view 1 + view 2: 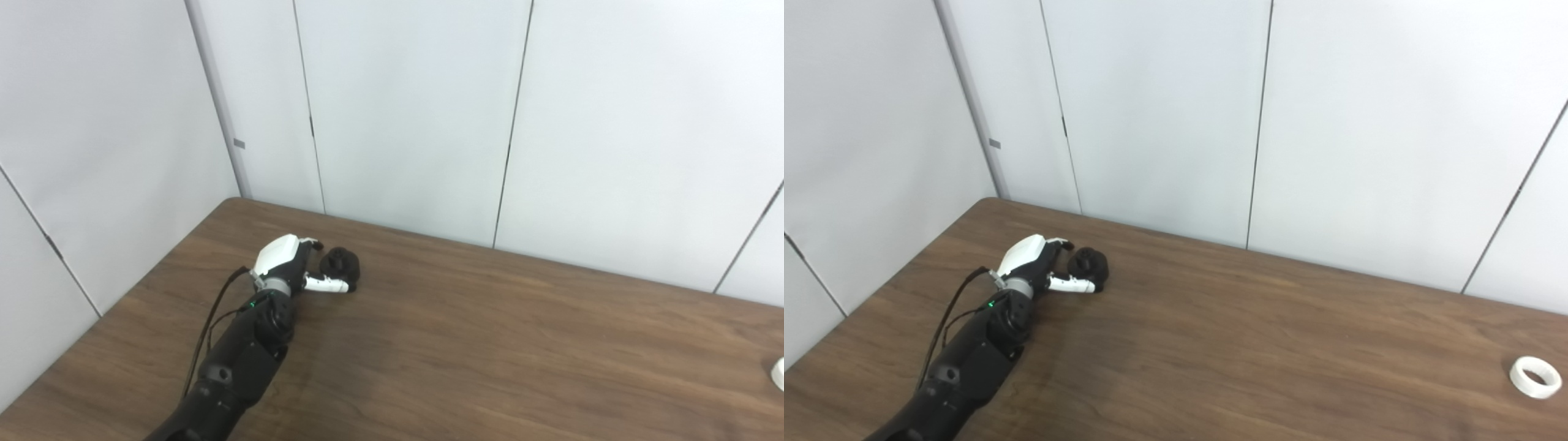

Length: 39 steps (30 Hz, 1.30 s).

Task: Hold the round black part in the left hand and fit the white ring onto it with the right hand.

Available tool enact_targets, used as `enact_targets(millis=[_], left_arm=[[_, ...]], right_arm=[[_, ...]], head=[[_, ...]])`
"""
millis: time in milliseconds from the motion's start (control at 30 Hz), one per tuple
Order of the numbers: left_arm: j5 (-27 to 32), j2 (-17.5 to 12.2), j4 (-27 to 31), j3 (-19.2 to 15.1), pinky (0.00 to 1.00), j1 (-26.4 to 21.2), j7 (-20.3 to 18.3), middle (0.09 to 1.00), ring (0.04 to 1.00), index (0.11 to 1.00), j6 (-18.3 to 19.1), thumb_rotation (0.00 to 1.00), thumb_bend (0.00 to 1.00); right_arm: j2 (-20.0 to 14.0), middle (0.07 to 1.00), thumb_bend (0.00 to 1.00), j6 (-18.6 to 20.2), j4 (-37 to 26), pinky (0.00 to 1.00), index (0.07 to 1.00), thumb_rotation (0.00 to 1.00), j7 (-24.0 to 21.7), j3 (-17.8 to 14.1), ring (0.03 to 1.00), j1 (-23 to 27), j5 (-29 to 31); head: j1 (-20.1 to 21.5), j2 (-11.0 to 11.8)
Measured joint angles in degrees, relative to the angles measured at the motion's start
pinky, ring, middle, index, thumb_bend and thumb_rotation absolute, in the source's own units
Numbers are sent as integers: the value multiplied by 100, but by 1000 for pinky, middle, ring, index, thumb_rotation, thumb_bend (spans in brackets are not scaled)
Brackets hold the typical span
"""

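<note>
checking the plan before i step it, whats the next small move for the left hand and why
Probably close the left hand on the round black part and lift it. Thumb and fingers already bracket the part, which seems to sit on the table, grip unclear. The white ring lies far to the right, untouched, and no right hand is in view.

A brown wooden table (1249, 343) stands against pale wall panels (1164, 110).

Legible text, labels, brands, numbers, signs: none. A small grey tag (239, 144) is fixed on the wall post, its face too small to read. A green light (252, 304) shows on the left arm's wrist; it carries no characters.
</note>
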State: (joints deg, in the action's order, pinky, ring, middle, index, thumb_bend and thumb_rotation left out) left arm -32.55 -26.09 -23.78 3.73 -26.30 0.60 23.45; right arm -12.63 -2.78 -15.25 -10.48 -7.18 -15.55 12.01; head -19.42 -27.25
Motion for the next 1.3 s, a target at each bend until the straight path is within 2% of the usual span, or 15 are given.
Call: enact_targets(millis=[200,400,567,700,1033,1300], left_arm=[[28,-1,1,65,1000,-2,58,928,981,786,-7,349,924],[33,-6,1,102,1000,-21,92,918,979,771,-9,334,914],[88,-14,9,113,1000,-21,97,912,975,755,-21,338,911],[120,-50,-23,148,1000,-22,127,904,972,736,-165,330,905],[135,-60,-23,198,1000,-23,157,890,959,721,-227,310,902],[208,-63,-83,192,1000,-24,201,874,951,675,-417,271,883]], right_arm=[[0,940,571,0,-7,966,993,1000,14,-2,969,-12,14],[0,942,598,7,-17,964,996,1000,49,-2,973,-19,11],[-1,943,565,6,-18,968,997,1000,50,-1,971,-22,9],[-1,939,572,6,-22,952,991,1000,56,-3,964,-28,6],[-3,935,588,2,-46,968,990,1000,70,-1,965,-65,6],[-3,939,568,33,-86,964,992,1000,77,-1,965,-79,5]], head=[[0,-18],[9,-26],[17,-52],[18,-70],[26,-88],[35,-97]])
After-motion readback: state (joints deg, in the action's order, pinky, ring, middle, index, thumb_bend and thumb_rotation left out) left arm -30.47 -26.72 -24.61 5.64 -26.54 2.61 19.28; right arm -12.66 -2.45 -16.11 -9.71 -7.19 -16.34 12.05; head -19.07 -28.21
